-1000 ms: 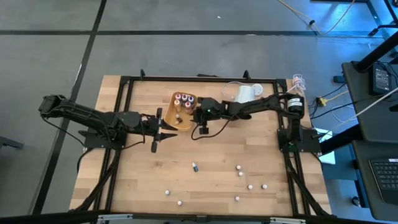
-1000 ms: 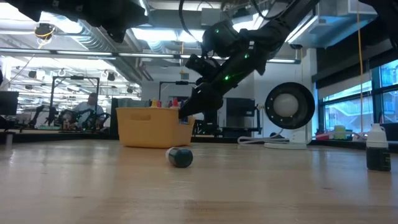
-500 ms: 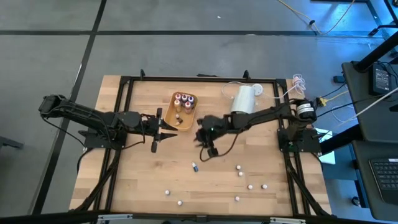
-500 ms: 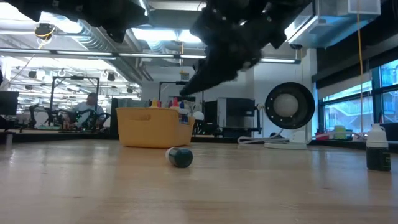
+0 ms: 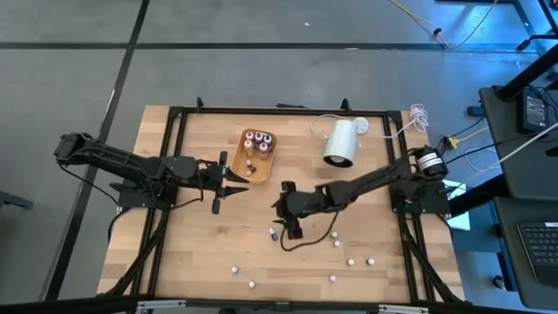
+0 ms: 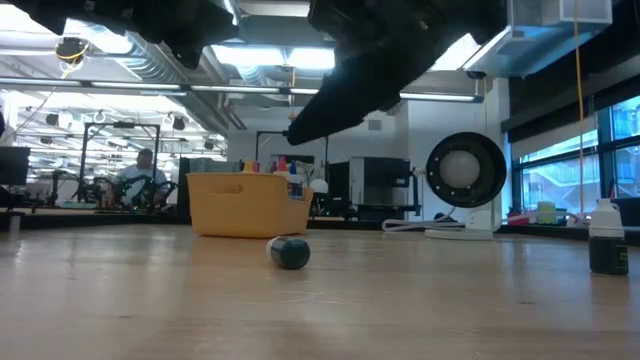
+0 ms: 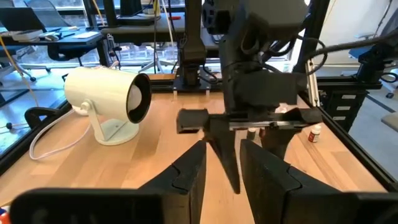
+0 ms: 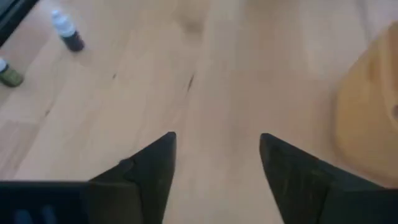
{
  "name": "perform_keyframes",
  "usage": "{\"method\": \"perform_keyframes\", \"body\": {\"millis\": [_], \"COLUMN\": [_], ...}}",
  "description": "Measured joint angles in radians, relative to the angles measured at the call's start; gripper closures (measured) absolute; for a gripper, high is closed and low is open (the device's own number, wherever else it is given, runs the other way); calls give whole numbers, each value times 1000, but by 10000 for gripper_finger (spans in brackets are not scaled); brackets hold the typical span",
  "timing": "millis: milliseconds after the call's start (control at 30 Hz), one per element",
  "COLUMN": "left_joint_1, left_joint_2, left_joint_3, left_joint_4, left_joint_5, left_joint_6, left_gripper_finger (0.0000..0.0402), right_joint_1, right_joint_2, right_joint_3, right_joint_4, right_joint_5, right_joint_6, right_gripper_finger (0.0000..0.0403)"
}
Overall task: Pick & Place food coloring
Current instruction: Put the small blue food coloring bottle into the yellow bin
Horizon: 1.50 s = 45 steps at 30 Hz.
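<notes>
The right hand (image 5: 284,222) hangs over the middle of the desk (image 5: 200,253), its fingers (image 8: 146,171) spread wide with bare wood between them, holding nothing and touching nothing. Just below it in the high view lies one small food coloring bottle (image 5: 274,234) on its side; in the low view the same bottle (image 6: 290,252) shows as a dark, stubby cylinder lying on the wood, its cap end hard to make out. The left hand (image 5: 228,180) waits beside the orange tray (image 5: 261,171), its fingers (image 7: 186,180) narrowly parted and empty; they do not touch the tray's wall.

Several bottles (image 5: 258,139) stand upright in the tray, white caps over red and dark bodies. Others lie scattered over the near part of the desk as white dots (image 5: 351,261), too small to tell colour. The right wrist view shows two more: one dark-bodied with a white cap (image 8: 68,32), one greenish (image 8: 7,73) cut off at the edge.

A white cylindrical lamp-like device (image 5: 341,143) sits at the far side. In the low view the right arm is mostly a dark silhouette overhead.
</notes>
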<state>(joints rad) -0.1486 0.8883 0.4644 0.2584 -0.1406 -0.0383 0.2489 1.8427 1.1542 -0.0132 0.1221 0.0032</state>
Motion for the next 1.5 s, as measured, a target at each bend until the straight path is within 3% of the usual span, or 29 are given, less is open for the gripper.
{"method": "perform_keyframes", "body": {"millis": [167, 367, 1233, 1500], "left_joint_1": [0, 0, 0, 0], "left_joint_2": [0, 0, 0, 0], "left_joint_3": [0, 0, 0, 0], "left_joint_4": [0, 0, -8, -9], "left_joint_5": [0, 0, 0, 0], "left_joint_6": [0, -32, -53, -53], "left_gripper_finger": [304, 307, 308, 310], "right_joint_1": [59, 111, 123, 123], "right_joint_2": [21, 64, 264, 265], "right_joint_3": [0, -2, 0, 0], "right_joint_4": [15, 33, 191, 191], "right_joint_5": [13, 192, 127, 117], "right_joint_6": [144, 235, 292, 231], "right_gripper_finger": [150, 156, 168, 239]}}
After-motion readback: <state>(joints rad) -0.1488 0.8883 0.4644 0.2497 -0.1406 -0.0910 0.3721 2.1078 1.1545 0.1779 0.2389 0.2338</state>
